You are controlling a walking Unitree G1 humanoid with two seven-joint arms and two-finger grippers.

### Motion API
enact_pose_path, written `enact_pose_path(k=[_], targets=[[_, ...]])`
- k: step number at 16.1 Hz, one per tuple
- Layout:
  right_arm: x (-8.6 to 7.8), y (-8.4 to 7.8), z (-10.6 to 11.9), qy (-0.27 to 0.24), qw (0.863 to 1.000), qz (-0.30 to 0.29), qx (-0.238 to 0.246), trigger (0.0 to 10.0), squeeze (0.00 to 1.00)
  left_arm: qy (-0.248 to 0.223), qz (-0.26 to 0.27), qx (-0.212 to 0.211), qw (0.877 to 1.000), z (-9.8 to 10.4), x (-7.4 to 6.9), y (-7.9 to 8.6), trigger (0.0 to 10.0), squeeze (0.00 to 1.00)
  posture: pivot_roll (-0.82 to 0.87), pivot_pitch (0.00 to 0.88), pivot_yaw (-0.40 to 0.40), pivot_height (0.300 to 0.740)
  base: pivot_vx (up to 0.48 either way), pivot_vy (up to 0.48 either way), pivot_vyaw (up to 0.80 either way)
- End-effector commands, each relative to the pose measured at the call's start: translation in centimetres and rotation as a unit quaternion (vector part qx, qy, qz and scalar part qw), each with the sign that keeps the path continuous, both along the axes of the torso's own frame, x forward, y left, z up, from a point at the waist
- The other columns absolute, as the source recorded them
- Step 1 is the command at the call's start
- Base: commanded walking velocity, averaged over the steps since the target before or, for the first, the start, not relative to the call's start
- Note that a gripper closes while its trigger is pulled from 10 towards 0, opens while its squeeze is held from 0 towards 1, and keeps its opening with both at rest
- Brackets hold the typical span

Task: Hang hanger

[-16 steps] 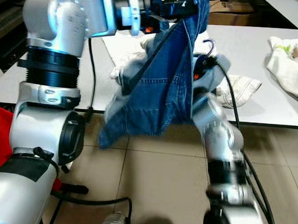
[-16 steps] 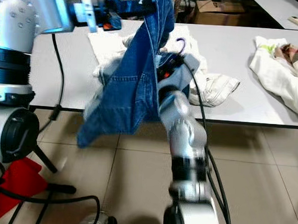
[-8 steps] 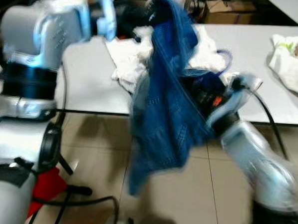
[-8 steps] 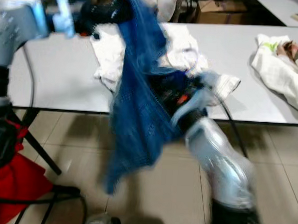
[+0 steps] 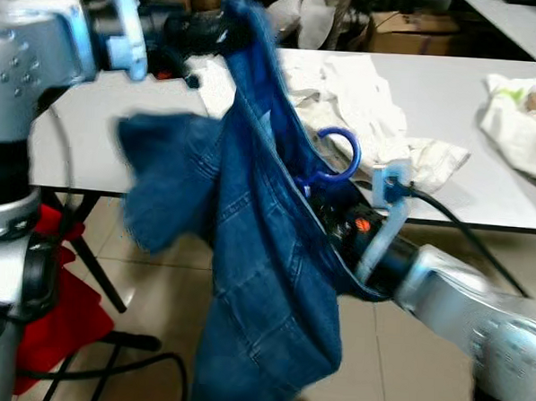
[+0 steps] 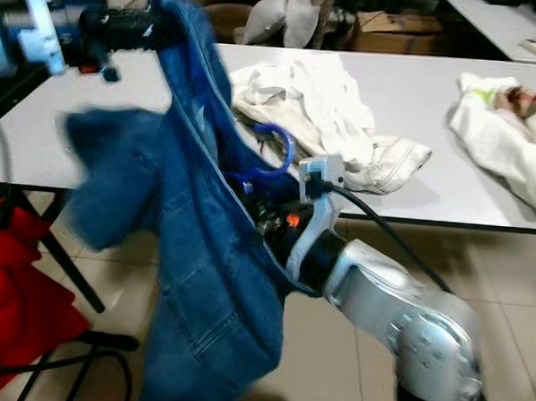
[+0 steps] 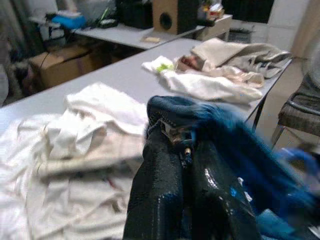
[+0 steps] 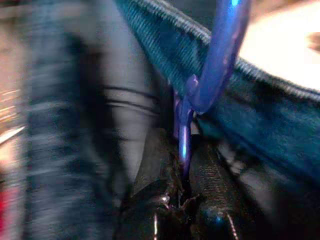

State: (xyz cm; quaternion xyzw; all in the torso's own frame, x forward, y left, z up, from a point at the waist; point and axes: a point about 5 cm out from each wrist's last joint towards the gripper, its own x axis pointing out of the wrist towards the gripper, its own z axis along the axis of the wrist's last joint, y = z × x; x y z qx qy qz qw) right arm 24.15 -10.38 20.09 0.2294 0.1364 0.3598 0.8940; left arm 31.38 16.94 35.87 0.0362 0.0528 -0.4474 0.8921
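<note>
Hanger of blue stiff plastic [image 5: 335, 164] we pinch at its neck with right gripper [image 8: 186, 172]; left gripper [image 7: 186, 150] clamps a soft, heavy blue denim garment [image 5: 264, 281].

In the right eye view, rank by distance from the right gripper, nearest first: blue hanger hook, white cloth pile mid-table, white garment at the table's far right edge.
1. Blue plastic hanger hook, pinched in the right gripper.
2. Crumpled white cloth pile, on the table just behind the hook.
3. White garment, far out at the table's right edge.

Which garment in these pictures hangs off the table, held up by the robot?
The blue denim garment: the left gripper grips its opening edge, while the white clothes and the other white garment lie on the grey table.
</note>
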Motion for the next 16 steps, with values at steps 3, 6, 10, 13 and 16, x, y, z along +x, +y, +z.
enact_pose_path(k=[3, 6, 10, 13, 16], targets=[[1.7, -2.8, 0.1, 0.025, 0.988, -0.131, 0.074, 10.0, 0.00, -0.003, 0.025, -0.013, 1.000, 0.8, -1.4, 1.8, 0.0, 0.00, 0.03, 0.000, 0.058, 0.723, 0.000, 0.000, 0.00], [1.2, -3.1, -0.5, 0.053, 0.984, -0.140, 0.102, 10.0, 0.00, 0.013, 0.087, -0.007, 0.996, -0.3, -1.0, 3.4, 0.0, 0.00, 0.03, 0.000, 0.060, 0.723, 0.000, 0.000, 0.00], [-0.5, -1.0, 1.4, 0.037, 0.993, -0.047, 0.105, 10.0, 0.00, 0.089, 0.191, 0.059, 0.976, -6.7, 0.7, 6.2, 0.0, 0.00, 0.02, 0.000, 0.072, 0.723, 0.000, 0.000, 0.00], [-0.3, -1.3, 2.5, 0.016, 0.994, -0.052, 0.095, 10.0, 0.00, 0.180, 0.198, 0.112, 0.957, -13.5, -0.6, 7.1, 0.0, 0.00, 0.01, 0.000, 0.073, 0.723, 0.000, 0.000, 0.00], [0.0, -1.5, 3.0, 0.007, 0.994, -0.061, 0.086, 10.0, 0.00, 0.263, 0.190, 0.176, 0.930, -21.3, -3.8, 6.6, 0.0, 0.00, 0.01, 0.000, 0.040, 0.723, 0.000, 0.000, 0.00]])
